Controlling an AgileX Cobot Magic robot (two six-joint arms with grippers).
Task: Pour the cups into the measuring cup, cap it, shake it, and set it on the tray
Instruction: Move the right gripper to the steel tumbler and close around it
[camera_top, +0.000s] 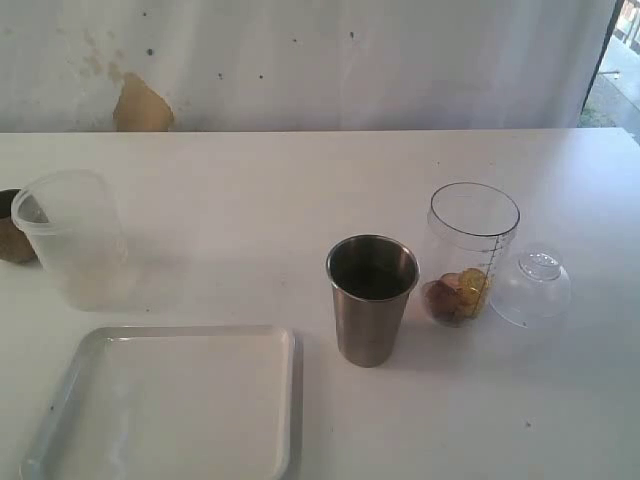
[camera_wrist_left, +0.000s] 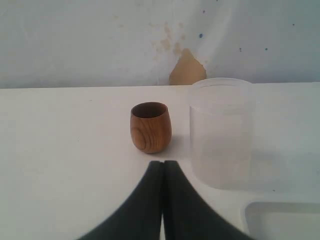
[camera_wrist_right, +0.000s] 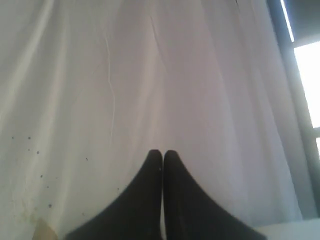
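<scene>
Left gripper (camera_wrist_left: 162, 164) closed on nothing; wooden cup (camera_wrist_left: 150, 127) dead ahead.
We note the cup upright, well beyond its tips, frosted cup (camera_wrist_left: 222, 135) beside it; measuring cup (camera_top: 472, 250) stands well off on the right arm's side; right gripper (camera_wrist_right: 162, 154) likewise closed, empty.

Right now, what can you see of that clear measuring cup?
The measuring cup is a tall clear plastic cylinder with a dark printed scale down its side. It stands upright and uncapped on the white table, holding a few brown and yellow pieces at the bottom. Its clear dome cap lies beside it; whether they touch is unclear.
</scene>
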